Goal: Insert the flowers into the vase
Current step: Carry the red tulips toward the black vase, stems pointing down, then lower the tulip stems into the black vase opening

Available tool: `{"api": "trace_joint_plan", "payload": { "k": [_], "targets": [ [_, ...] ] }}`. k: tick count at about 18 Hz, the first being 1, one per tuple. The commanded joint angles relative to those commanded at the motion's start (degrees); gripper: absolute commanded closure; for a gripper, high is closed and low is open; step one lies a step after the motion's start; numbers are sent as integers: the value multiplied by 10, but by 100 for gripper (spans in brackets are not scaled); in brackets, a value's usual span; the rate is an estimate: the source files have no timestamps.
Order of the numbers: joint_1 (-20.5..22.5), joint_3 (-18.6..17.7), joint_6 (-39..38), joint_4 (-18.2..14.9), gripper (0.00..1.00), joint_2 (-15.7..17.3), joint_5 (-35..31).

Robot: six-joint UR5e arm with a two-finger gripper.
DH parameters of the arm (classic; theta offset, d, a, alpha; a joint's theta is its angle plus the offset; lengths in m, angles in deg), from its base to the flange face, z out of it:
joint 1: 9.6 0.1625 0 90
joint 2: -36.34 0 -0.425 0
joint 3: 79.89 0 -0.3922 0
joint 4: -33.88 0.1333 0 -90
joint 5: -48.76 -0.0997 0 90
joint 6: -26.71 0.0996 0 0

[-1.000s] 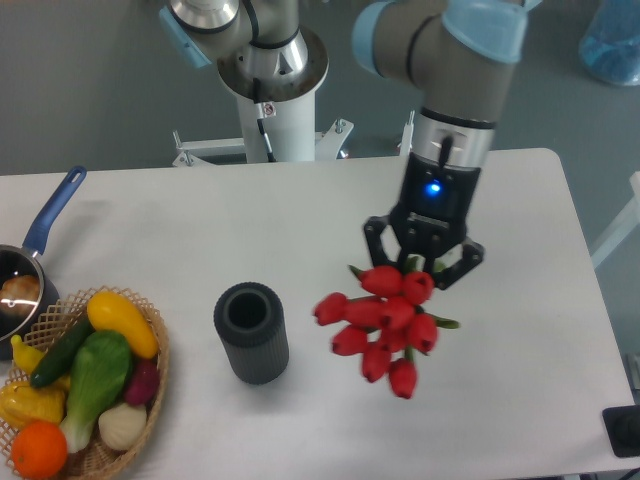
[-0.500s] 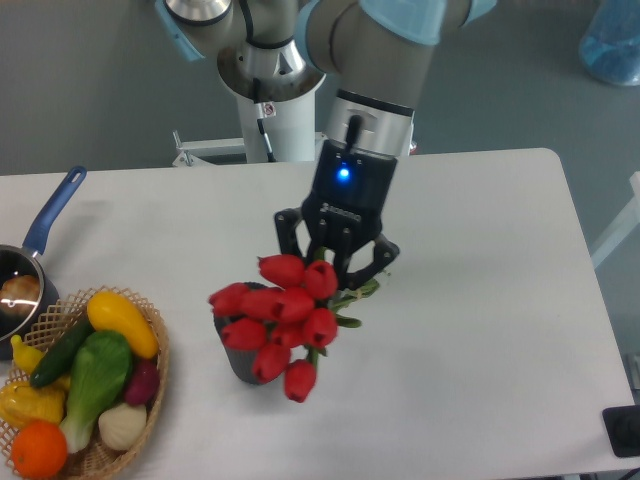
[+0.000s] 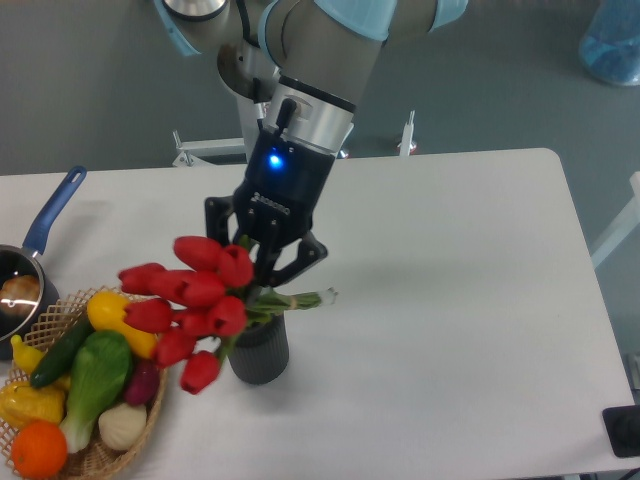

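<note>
Tulips [image 3: 190, 305] gripped in closed hand [image 3: 262, 258], hanging over vase [image 3: 261, 348] mouth; stems not yet inside; lowering and release left.

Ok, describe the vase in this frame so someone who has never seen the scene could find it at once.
Start at the wicker basket of vegetables at the table's front left corner; the vase stands just to its right. It sits directly below the gripper, partly hidden by the red flowers held there. It is a short, dark grey, ribbed cylinder, unlike the blue-handled saucepan at the left edge.
</note>
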Motion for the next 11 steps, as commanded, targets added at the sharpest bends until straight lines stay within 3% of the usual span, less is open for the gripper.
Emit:
{"api": "trace_joint_plan", "payload": {
  "k": [7,11],
  "targets": [
    [59,-31,5,0,90,-3,241],
    [87,-42,24,-1,90,-10,313]
  ]
}}
